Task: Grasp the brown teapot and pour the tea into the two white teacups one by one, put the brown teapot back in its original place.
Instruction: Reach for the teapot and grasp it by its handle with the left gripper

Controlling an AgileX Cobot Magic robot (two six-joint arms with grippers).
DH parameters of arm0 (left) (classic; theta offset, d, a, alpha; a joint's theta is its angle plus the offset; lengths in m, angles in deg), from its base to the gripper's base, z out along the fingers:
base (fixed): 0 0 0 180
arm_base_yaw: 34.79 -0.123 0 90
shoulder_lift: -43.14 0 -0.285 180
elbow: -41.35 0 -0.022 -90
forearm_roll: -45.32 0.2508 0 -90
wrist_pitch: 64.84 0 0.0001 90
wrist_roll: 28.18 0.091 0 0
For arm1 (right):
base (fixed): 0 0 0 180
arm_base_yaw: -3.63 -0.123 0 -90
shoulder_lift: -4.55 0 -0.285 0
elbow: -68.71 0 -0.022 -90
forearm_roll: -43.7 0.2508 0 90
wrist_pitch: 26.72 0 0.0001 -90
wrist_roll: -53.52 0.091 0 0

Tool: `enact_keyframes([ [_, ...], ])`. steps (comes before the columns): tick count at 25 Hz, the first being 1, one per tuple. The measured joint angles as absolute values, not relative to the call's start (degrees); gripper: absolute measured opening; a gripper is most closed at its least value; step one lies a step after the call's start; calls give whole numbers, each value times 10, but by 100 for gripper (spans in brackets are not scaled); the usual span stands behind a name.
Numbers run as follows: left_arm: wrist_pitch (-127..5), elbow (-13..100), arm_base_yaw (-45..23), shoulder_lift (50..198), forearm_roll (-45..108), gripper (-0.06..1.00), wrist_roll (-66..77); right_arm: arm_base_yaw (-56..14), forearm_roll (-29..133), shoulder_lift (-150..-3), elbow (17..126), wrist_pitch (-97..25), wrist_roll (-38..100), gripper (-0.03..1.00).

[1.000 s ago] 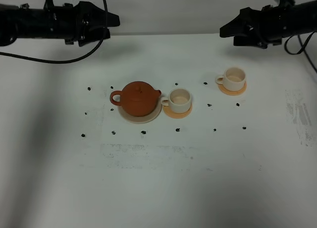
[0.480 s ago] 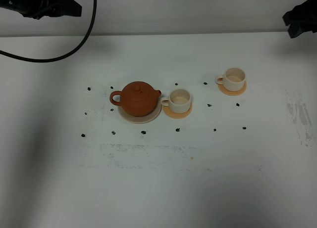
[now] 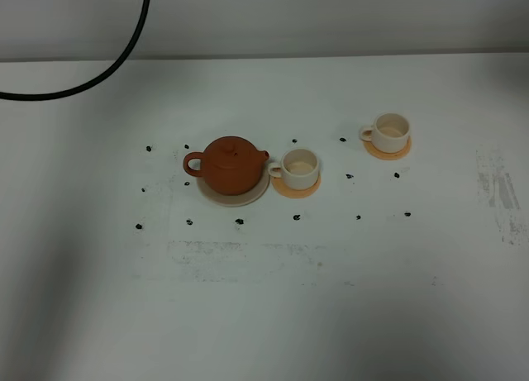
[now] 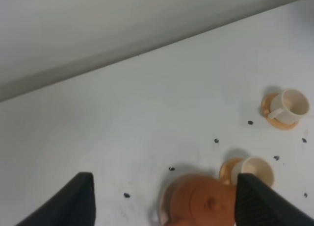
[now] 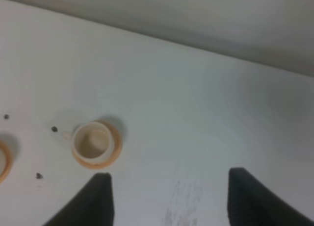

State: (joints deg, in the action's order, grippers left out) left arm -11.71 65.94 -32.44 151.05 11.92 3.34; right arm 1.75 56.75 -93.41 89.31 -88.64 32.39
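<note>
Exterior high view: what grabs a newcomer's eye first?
The brown teapot sits on its beige saucer left of centre, spout toward a white teacup on an orange coaster. A second teacup stands apart to the right, with black specks scattered around all three.

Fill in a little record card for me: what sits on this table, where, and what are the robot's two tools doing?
Teapot: round reddish-brown clay teapot, upright, lid on, sitting on a pale beige round saucer
Near cup: small cream-white teacup on an orange round coaster, beside the spout
Far cup: second cream-white teacup on another orange coaster, apart to the right
Left tool: open, empty
Right tool: open, empty
Table: white tabletop with small dark specks
</note>
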Motion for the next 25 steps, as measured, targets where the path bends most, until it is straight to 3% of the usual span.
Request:
enact_keyframes([
  [6, -119, 644, -296, 1438, 186, 61, -14, 18, 581, -748, 746, -817, 322, 52],
  [11, -204, 514, -296, 1352, 203, 61, -15, 18, 618, -609, 648, -797, 327, 52],
  [17, -312, 355, -296, 1267, 211, 61, -14, 18, 659, -469, 574, -820, 344, 52],
  [25, -338, 318, -296, 1232, 219, 61, -12, 18, 656, -282, 512, -873, 365, 48],
])
